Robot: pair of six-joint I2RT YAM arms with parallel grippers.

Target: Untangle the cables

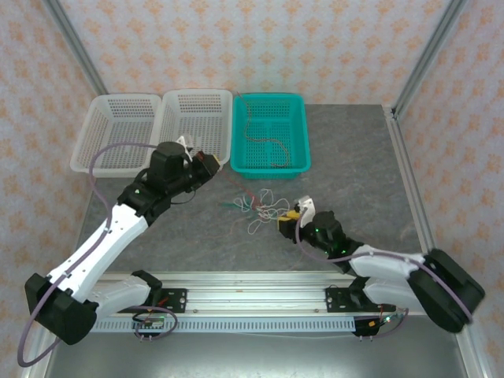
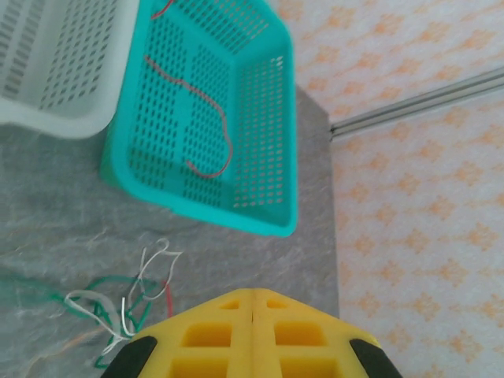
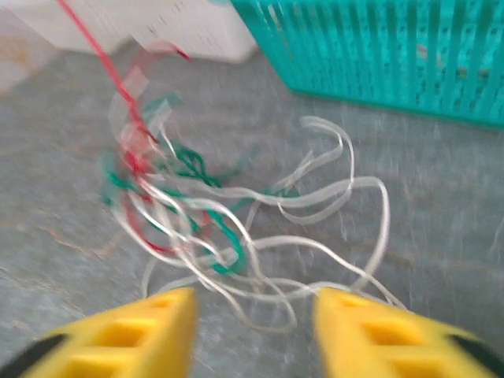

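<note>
The right jaws stand wide apart and empty, just short of the tangled cables (image 3: pixel 213 213) on the grey counter (image 1: pixel 354 157). The left jaws are pressed together on a red cable. One reddish cable (image 2: pixel 197 90) lies apart inside the teal basket (image 1: pixel 268 168).

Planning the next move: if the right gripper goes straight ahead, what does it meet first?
Most likely the white cable loops at the near edge of the tangle, right ahead of the right gripper; depth is blurry.
</note>
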